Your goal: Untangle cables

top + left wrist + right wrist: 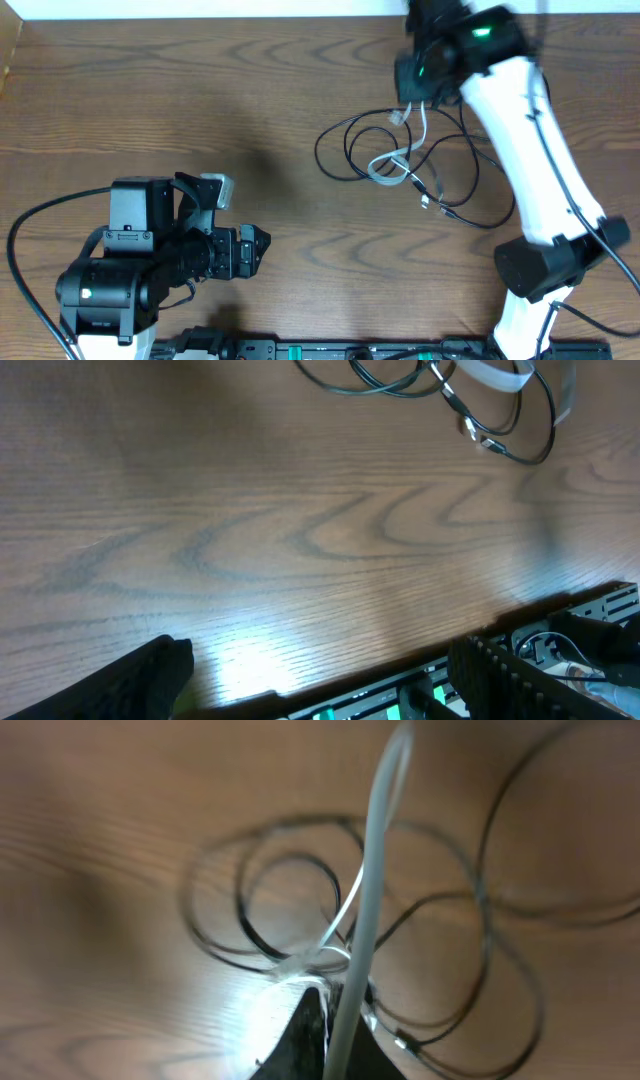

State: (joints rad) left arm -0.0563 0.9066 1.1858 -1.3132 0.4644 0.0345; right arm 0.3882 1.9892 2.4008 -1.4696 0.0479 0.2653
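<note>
1. Left gripper, nearest the base: jaws spread wide and holding nothing. It hovers high over bare table, well apart from the tangle, which shows only at the far edge of its wrist view.

2. Work zone, mid-table on the right side: the black cables lie in several overlapping loops on the wood. Small plug ends rest on the near side of the bundle. The whitish cable crosses these loops. One part lies curled among them. The other part rises clear of the surface toward the right arm.

3. Right gripper, farthest out: it is positioned above the far side of the bundle. It appears pressed together on the raised whitish cable. The wrist view is blurred and shows one dark fingertip on each side of the cord, so the pinch is a judgement.

4. Step in hand (judged): extraction of the whitish cable from the black loops. Separation is not complete, since the cords cross at the centre.

5. Next move requires: a slow pull up and away from the loops. Check that the black loops do not lift with the cord. The left gripper can pin the black bundle if it drags.
</note>
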